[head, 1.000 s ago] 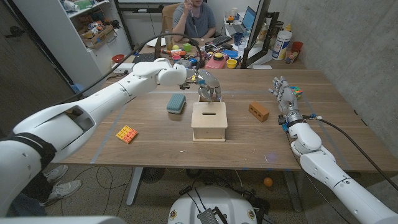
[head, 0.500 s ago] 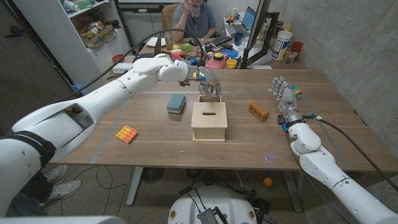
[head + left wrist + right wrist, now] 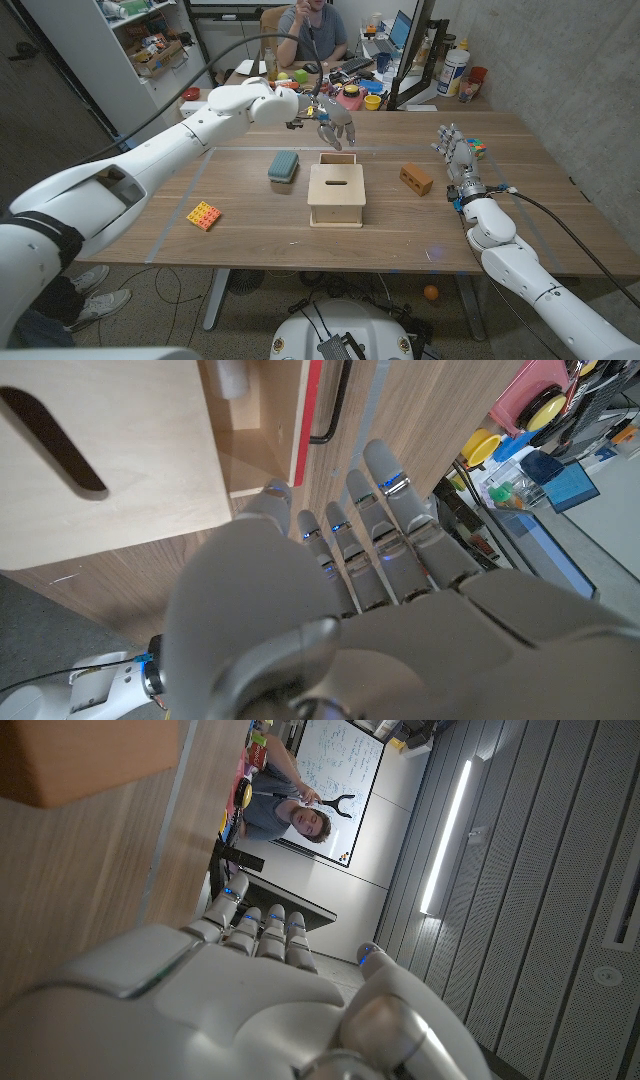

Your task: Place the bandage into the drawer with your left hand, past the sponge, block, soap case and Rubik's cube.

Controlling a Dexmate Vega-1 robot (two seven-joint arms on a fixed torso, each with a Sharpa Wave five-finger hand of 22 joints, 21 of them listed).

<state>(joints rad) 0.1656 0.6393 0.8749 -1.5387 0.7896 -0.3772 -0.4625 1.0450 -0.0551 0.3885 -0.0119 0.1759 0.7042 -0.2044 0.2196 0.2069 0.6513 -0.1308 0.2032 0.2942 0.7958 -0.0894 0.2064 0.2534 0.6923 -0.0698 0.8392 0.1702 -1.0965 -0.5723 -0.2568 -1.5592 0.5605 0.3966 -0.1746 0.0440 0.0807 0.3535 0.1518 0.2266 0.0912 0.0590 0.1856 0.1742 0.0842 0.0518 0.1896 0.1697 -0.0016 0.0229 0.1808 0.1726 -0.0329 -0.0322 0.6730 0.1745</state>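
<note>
Grey fingers (image 3: 372, 510) of my left hand (image 3: 335, 125): straight, side by side, slightly apart, holding nothing. I judge the grip spent, its load delivered.

Item, bandage (image 3: 232, 375): pale roll lying inside the drawer (image 3: 265, 455), just beyond the fingertips, apart from them.

Item, drawer: pulled open on the far side of the wooden box (image 3: 335, 195), red front (image 3: 305, 420) and black handle (image 3: 330, 410) facing away from me. The hand hangs above it; that opening is reached from the left, behind the box.

Item, teal soap case (image 3: 283, 166): just beside the box on my left, under the reaching arm.

Item, orange studded block (image 3: 203, 215): nearer me, well apart to the left.

Item, brown brick-shaped piece (image 3: 415, 179): right of the box.

Item, Rubik's cube (image 3: 478, 150): partly hidden behind my right hand (image 3: 455, 155).

Item, right hand: upright near the table's right edge, fingers extended and close together, empty; parked clear of the work, I judge.

Item, person seated behind the table: not involved.

Status, my judgement: placement seems done; a straight lift clears the drawer.
</note>
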